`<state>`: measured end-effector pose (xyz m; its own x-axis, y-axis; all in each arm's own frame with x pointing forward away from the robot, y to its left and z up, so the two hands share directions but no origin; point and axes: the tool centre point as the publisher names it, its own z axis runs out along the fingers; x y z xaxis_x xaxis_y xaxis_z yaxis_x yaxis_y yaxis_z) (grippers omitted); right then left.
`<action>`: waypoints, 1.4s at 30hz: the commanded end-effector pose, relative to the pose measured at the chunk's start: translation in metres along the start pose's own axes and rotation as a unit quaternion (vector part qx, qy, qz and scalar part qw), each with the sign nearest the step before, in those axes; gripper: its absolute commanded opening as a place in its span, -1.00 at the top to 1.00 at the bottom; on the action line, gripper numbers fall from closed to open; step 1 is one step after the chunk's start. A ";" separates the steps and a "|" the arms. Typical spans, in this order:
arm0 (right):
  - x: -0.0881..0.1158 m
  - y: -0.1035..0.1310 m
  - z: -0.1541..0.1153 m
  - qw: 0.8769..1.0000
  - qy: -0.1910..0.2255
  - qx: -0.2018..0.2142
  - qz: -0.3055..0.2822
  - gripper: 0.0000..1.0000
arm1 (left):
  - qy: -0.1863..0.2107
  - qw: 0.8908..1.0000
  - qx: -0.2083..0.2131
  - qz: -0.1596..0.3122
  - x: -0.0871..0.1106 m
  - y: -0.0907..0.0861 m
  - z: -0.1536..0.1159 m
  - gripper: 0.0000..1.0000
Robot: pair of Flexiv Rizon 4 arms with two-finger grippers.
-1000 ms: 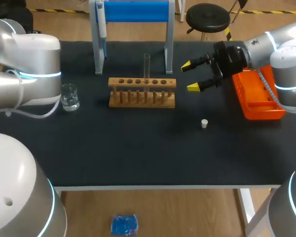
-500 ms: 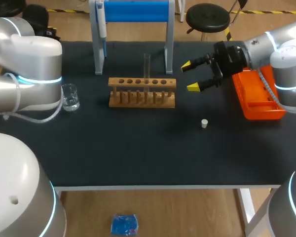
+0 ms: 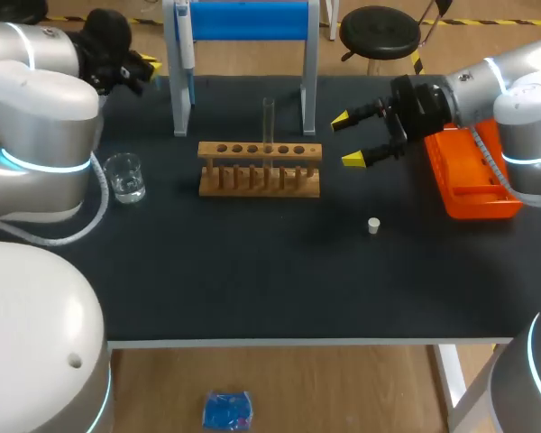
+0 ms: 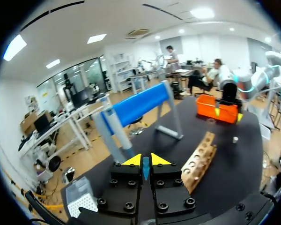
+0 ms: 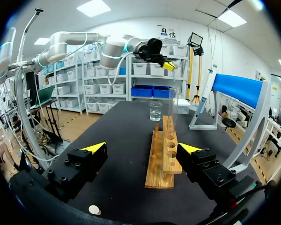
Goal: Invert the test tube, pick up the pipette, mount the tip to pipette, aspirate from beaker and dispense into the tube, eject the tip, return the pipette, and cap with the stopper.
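A clear test tube [image 3: 269,119] stands upright in the wooden rack [image 3: 260,168]. The pipette [image 3: 186,41] hangs on the blue stand [image 3: 248,20] at the table's back. My left gripper [image 3: 146,67] is shut on a small blue pipette tip, just left of that stand. In the left wrist view the pipette [image 4: 115,130] hangs just ahead of the left gripper [image 4: 143,160]. My right gripper [image 3: 351,140] is open beside the rack's right end, holding nothing. In the right wrist view the rack [image 5: 163,149] lies ahead between the right gripper's [image 5: 143,148] open fingers. A glass beaker [image 3: 126,177] stands left of the rack.
A small white stopper [image 3: 373,225] lies on the dark mat in front of the right gripper. An orange tray sits at the right edge, under my right arm. The stand's grey legs [image 3: 309,86] rise behind the rack.
My left arm has swung up and to the right, bringing its shut gripper into view beside the pipette stand. The right arm and everything on the table stayed put.
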<state>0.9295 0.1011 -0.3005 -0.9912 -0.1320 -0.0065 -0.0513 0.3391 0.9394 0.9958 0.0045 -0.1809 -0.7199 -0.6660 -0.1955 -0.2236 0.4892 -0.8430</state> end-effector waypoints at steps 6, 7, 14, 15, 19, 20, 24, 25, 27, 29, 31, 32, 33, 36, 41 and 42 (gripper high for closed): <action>0.000 0.000 -0.001 1.000 0.001 0.001 0.000 -1.00 | 0.194 0.980 0.007 0.047 0.059 -0.025 -0.040 1.00; 0.000 0.000 -0.001 1.000 0.001 0.001 0.000 -1.00 | 0.204 0.978 0.002 0.052 0.066 -0.028 -0.040 1.00; 0.000 0.000 -0.001 1.000 0.001 0.001 0.000 -1.00 | 0.247 0.967 -0.017 0.064 0.107 -0.047 -0.031 1.00; 0.000 0.000 -0.001 1.000 0.001 0.001 0.000 -1.00 | 0.250 0.966 -0.017 0.060 0.111 -0.049 -0.029 1.00; 0.000 0.000 -0.001 1.000 0.001 0.001 0.000 -1.00 | 0.270 0.960 -0.035 0.060 0.127 -0.058 -0.022 1.00; 0.000 0.000 -0.001 1.000 0.001 0.001 0.000 -1.00 | 0.277 0.958 -0.047 0.065 0.132 -0.060 -0.019 1.00; 0.000 0.000 -0.001 1.000 0.001 0.001 0.000 -1.00 | 0.291 0.952 -0.067 0.064 0.147 -0.066 -0.009 1.00; 0.000 0.000 -0.001 1.000 0.001 0.001 0.000 -1.00 | 0.298 0.951 -0.062 0.059 0.150 -0.067 -0.006 1.00; 0.000 0.000 -0.001 1.000 0.001 0.001 0.000 -1.00 | 0.297 0.951 -0.065 0.060 0.156 -0.071 -0.002 1.00; 0.000 0.000 -0.001 1.000 0.001 0.001 0.000 -1.00 | 0.300 0.950 -0.059 0.063 0.163 -0.076 0.002 1.00; 0.000 0.000 -0.001 1.000 0.001 0.001 0.000 -1.00 | 0.298 0.951 -0.057 0.064 0.169 -0.080 0.005 1.00; 0.000 0.000 -0.001 1.000 0.001 0.001 0.000 -1.00 | 0.295 0.952 -0.055 0.064 0.172 -0.081 0.006 1.00; 0.000 0.000 -0.001 1.000 0.001 0.001 0.000 -1.00 | 0.292 0.953 -0.052 0.068 0.174 -0.084 0.007 1.00; 0.000 0.000 -0.001 1.000 0.001 0.001 0.000 -1.00 | 0.281 0.956 -0.045 0.070 0.179 -0.088 0.007 1.00; 0.000 0.000 -0.001 1.000 0.001 0.001 0.000 -1.00 | 0.270 0.960 -0.043 0.068 0.180 -0.089 0.005 1.00; 0.000 0.000 -0.001 1.000 0.001 0.001 0.000 -1.00 | 0.267 0.961 -0.040 0.066 0.181 -0.089 0.006 1.00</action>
<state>0.9295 0.1011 -0.3005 -0.9912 -0.1320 -0.0065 -0.0513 0.3391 0.9394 0.8953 -0.1632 -0.1428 -0.9781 -0.2074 0.0144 -0.1413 0.6123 -0.7779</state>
